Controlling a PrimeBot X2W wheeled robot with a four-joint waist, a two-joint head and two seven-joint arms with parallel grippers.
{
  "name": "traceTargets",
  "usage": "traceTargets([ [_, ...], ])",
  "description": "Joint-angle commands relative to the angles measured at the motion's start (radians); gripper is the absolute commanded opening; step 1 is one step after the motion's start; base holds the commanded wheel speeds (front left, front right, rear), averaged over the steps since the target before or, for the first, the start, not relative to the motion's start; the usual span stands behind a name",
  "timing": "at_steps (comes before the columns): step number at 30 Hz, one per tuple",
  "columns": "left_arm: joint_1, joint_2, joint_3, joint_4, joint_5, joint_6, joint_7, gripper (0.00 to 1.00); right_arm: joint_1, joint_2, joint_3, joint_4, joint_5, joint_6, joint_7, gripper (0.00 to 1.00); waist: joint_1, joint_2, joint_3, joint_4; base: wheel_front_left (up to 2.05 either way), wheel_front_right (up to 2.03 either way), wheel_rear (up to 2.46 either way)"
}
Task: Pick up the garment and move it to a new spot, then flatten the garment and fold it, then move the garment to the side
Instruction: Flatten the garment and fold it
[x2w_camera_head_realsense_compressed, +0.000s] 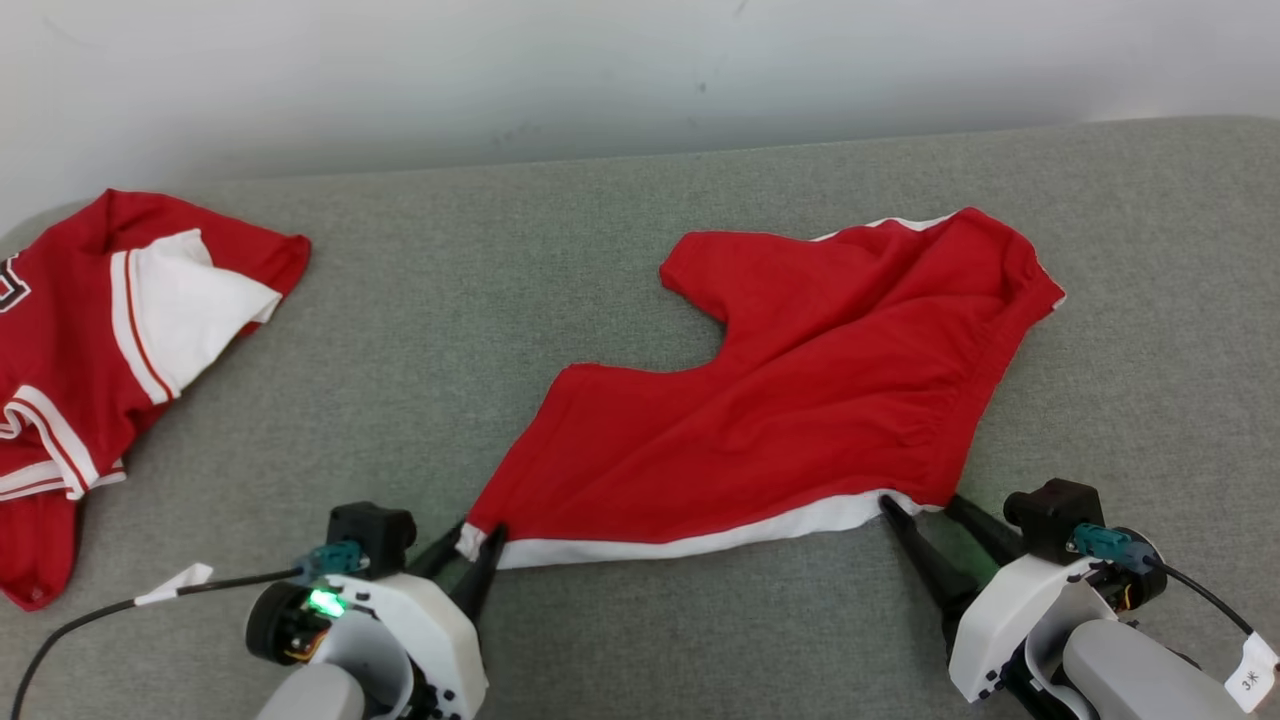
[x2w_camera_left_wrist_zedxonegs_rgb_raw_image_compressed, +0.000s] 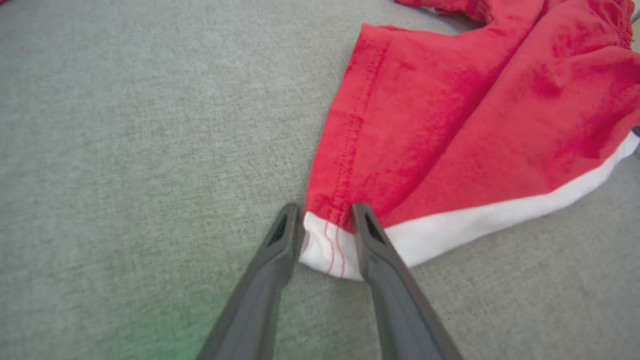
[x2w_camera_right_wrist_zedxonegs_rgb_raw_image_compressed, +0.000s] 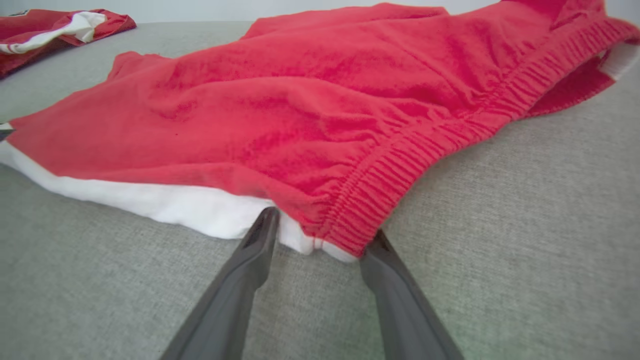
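I am looking down at the red shorts (x2w_camera_head_realsense_compressed: 800, 400), which are lying rumpled on the grey woven surface (x2w_camera_head_realsense_compressed: 500, 300), spreading from the middle of the head view out toward 2 o'clock. The cloth is looking soft and slightly fuzzy, creasing in long diagonal folds. A white band (x2w_camera_head_realsense_compressed: 700, 540) is running along the near edge, and a gathered elastic waistband (x2w_camera_right_wrist_zedxonegs_rgb_raw_image_compressed: 400, 165) is puckering down the side toward 4 o'clock. A double row of stitching (x2w_camera_left_wrist_zedxonegs_rgb_raw_image_compressed: 355, 125) is running along the leg hem.

At 7 o'clock, the left gripper (x2w_camera_head_realsense_compressed: 480, 530) is standing with its dark fingers partly apart on either side of the white corner of the leg. The cloth is filling the gap between them, but I am not seeing it pinched. At 5 o'clock, the right gripper (x2w_camera_head_realsense_compressed: 918, 503) is standing wider, its fingers bracketing the waistband corner without squeezing it.

At 9 o'clock, well apart from the shorts, a red-and-white jersey (x2w_camera_head_realsense_compressed: 100, 330) is lying crumpled. A black cable with a white tag (x2w_camera_head_realsense_compressed: 180, 580) is trailing from the left wrist. A pale wall (x2w_camera_head_realsense_compressed: 600, 70) is running across 12 o'clock.
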Motion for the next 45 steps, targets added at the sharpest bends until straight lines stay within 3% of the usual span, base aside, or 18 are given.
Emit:
traceTargets([
  [1,0.01,0.002,-0.013,0.014,-0.01,0.0,0.006,0.29,-0.011,-0.005,0.008,0.007,0.012,-0.002,-0.006,0.31,-0.0001,0.0,-0.001,0.001,0.0,0.0,0.0],
  [2,0.008,0.005,-0.018,0.016,-0.014,0.0,0.002,0.0,-0.014,-0.007,0.019,0.009,0.018,-0.002,-0.009,0.13,-0.0001,0.0,-0.003,0.003,0.0,0.0,0.0],
  [3,0.006,0.008,-0.024,0.018,-0.019,0.001,-0.003,0.0,-0.018,-0.008,0.03,0.011,0.026,-0.002,-0.012,0.0,-0.0001,0.0,-0.006,0.004,0.0,0.0,0.0],
  [11,0.012,0.021,-0.039,0.015,-0.035,0.001,-0.046,0.0,-0.025,-0.032,0.064,-0.003,0.078,-0.002,-0.033,0.0,-0.0001,0.0,-0.058,0.006,0.0,0.0,0.0],
  [17,0.006,0.037,-0.021,-0.057,-0.05,0.006,-0.056,0.0,-0.009,-0.088,0.066,-0.104,0.169,-0.002,-0.026,0.0,-0.0001,0.0,-0.095,0.005,0.0,0.0,0.0],
  [25,-0.169,0.087,-0.018,-0.158,-0.051,0.003,0.041,0.0,-0.139,-0.262,0.101,-0.395,0.417,-0.002,0.239,0.0,-0.0001,0.0,-0.046,0.002,0.0,0.0,0.0],
  [30,-0.363,0.088,0.002,-0.107,-0.096,0.001,0.078,0.0,-0.305,-0.326,0.068,-0.479,0.559,-0.002,0.402,0.0,-0.0001,0.0,0.035,-0.008,0.0,0.0,0.0],
  [38,-0.764,0.065,0.003,0.116,-0.126,0.001,0.046,0.0,-0.618,-0.292,-0.016,-0.365,0.663,-0.002,0.548,0.0,-0.0001,0.0,0.174,-0.003,0.0,0.0,0.0],
  [45,-1.069,0.058,0.01,0.269,-0.117,0.001,-0.023,0.0,-0.843,-0.233,-0.09,-0.261,0.681,-0.002,0.536,0.0,-0.0001,0.0,0.268,0.005,0.0,0.0,0.0],
])
